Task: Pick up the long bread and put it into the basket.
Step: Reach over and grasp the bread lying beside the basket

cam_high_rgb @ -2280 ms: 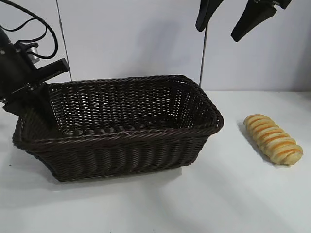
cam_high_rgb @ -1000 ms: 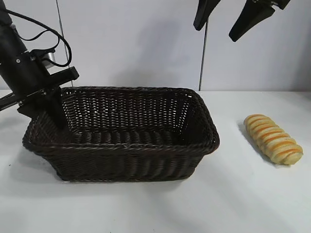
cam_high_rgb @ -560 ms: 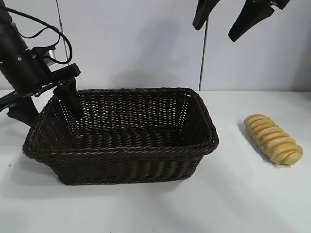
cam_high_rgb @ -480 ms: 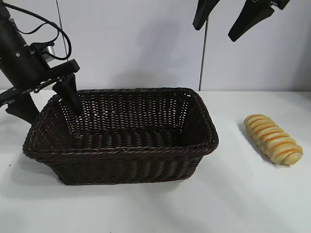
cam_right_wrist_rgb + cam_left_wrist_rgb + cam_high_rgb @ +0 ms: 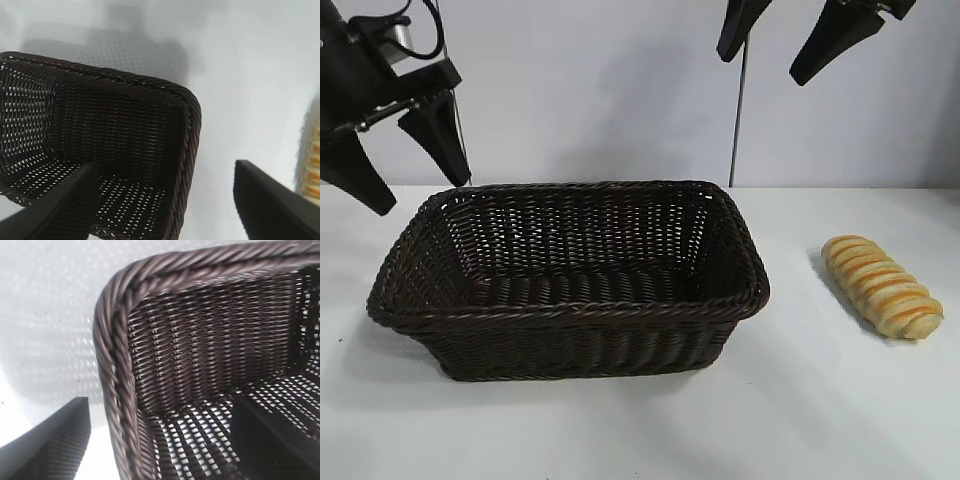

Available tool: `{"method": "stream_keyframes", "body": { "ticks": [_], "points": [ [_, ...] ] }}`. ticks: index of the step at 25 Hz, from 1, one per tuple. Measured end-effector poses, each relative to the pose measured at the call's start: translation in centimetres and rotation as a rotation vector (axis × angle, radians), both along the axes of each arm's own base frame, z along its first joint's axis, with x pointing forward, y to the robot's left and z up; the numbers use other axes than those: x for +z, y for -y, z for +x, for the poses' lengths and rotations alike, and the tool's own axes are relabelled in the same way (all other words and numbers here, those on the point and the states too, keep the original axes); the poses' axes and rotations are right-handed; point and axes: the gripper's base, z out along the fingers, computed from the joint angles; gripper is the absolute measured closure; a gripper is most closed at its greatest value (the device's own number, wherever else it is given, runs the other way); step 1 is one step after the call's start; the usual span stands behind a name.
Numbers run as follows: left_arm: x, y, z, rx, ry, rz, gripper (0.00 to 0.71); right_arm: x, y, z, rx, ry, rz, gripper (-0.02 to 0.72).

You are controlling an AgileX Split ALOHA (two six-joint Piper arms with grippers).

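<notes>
Wrist views: left gripper (image 5: pixel 160 440) spread over basket (image 5: pixel 112 390) corner; right gripper (image 5: pixel 165 200) spread, empty.
Long bread (image 5: pixel 882 286): flat on table (image 5: pixel 820 400), long axis running diagonally from the back toward front-right.

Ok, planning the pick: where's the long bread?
In the exterior view, the long bread lies on the table at right, beside the basket, not touching it.

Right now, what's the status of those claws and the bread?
Left claw open, above basket corner. Right claw open, high over basket's right end. Long bread on table, right of basket, untouched. Nothing in the way.
</notes>
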Motion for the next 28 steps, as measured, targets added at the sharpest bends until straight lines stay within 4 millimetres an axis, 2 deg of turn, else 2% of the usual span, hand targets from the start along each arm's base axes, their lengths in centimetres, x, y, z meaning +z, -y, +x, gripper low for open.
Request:
{"method": "stream_keyframes", "body": {
  "ticks": [3, 8, 19, 22, 28],
  "points": [
    [1.1, 0.5, -0.4, 0.035, 0.002, -0.081, 0.148, 0.0, 0.0, 0.0, -0.001, 0.000, 0.000, 0.164],
    [1.7, 1.1, -0.2, 0.083, 0.002, -0.188, 0.148, 0.0, 0.0, 0.0, -0.001, 0.000, 0.000, 0.164],
    [1.6, 1.1, 0.0, 0.108, 0.019, -0.200, 0.148, 0.0, 0.0, 0.0, -0.001, 0.000, 0.000, 0.164],
    [1.2, 1.3, 0.1, 0.132, 0.015, -0.229, 0.148, 0.0, 0.0, 0.0, -0.001, 0.000, 0.000, 0.164],
    [-1.1, 1.2, -0.4, 0.172, -0.034, -0.233, 0.148, 0.0, 0.0, 0.0, -0.001, 0.000, 0.000, 0.164]
  ]
}}
